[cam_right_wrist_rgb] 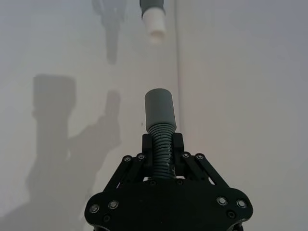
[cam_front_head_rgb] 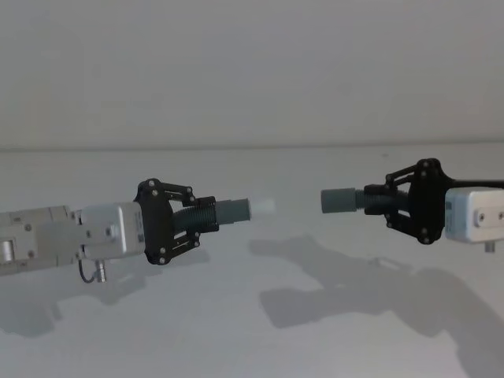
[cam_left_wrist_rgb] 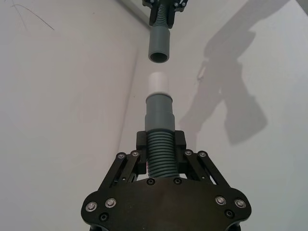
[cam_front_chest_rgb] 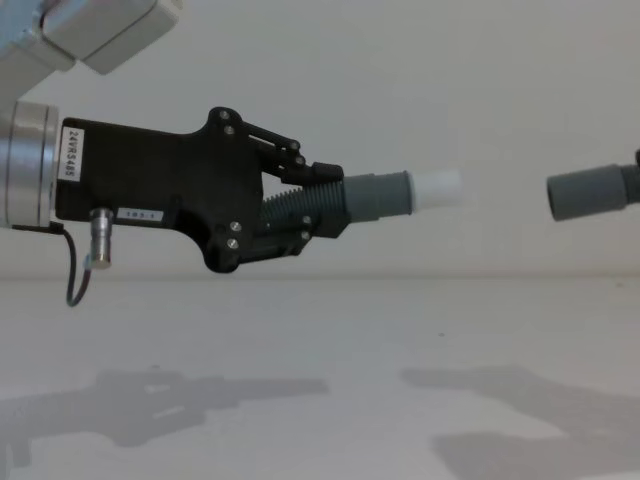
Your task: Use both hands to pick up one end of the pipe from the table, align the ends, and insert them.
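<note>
Head view: jaws of your left gripper (cam_front_head_rgb: 201,220) clamp the white-tipped pipe piece (cam_front_head_rgb: 228,213), those of the right gripper (cam_front_head_rgb: 378,201) the open-cuffed piece (cam_front_head_rgb: 340,201), both above the bench (cam_front_head_rgb: 197,342), ends apart. Left wrist view: tip (cam_left_wrist_rgb: 159,83) and cuff (cam_left_wrist_rgb: 160,45) look nearly aligned. Chest view: any tilt closing in could jam them.

Lab-style test bench: matte white table (cam_front_head_rgb: 157,346), plain pale grey wall (cam_front_head_rgb: 236,63).

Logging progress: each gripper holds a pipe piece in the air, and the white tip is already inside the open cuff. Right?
Not inside. The left gripper holds the tipped piece and the right gripper the cuffed piece in the air, but the left wrist view shows a gap between white tip and open cuff.
</note>
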`<control>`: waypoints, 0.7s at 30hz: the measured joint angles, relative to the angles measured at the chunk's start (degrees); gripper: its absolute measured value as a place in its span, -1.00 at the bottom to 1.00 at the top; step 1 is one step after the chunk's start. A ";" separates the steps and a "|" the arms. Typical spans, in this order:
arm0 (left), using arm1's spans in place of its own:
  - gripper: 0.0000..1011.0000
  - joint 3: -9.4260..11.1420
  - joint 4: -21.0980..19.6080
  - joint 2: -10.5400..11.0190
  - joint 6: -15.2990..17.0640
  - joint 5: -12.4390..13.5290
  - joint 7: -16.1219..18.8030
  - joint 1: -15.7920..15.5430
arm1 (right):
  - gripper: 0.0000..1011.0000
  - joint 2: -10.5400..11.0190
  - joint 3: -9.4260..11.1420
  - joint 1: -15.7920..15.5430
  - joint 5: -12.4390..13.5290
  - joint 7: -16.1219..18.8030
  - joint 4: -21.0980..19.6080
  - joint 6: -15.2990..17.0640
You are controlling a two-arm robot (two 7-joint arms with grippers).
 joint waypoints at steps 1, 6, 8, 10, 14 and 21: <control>-0.41 0.00 0.00 0.00 0.00 0.00 0.00 0.00 | -0.57 -0.37 -0.19 0.35 0.46 0.26 0.16 -0.24; -0.41 0.00 0.00 0.00 0.00 0.00 0.00 0.00 | -0.57 -1.77 -0.97 1.46 2.34 1.25 0.75 -1.14; -0.41 0.00 0.00 0.00 0.00 0.00 0.00 0.00 | -0.57 -2.19 -1.19 1.76 2.88 1.44 0.92 -1.34; -0.41 0.00 0.00 0.00 0.00 0.00 0.00 0.00 | -0.57 -2.67 -1.46 2.12 3.70 1.78 1.10 -1.65; -0.41 0.00 0.00 0.00 0.00 0.00 0.00 0.00 | -0.57 -3.38 -1.95 2.66 4.76 2.25 1.35 -1.86; -0.41 0.00 0.00 0.00 0.00 0.00 0.00 0.00 | -0.57 -4.34 -2.81 3.28 6.23 2.80 1.67 -2.01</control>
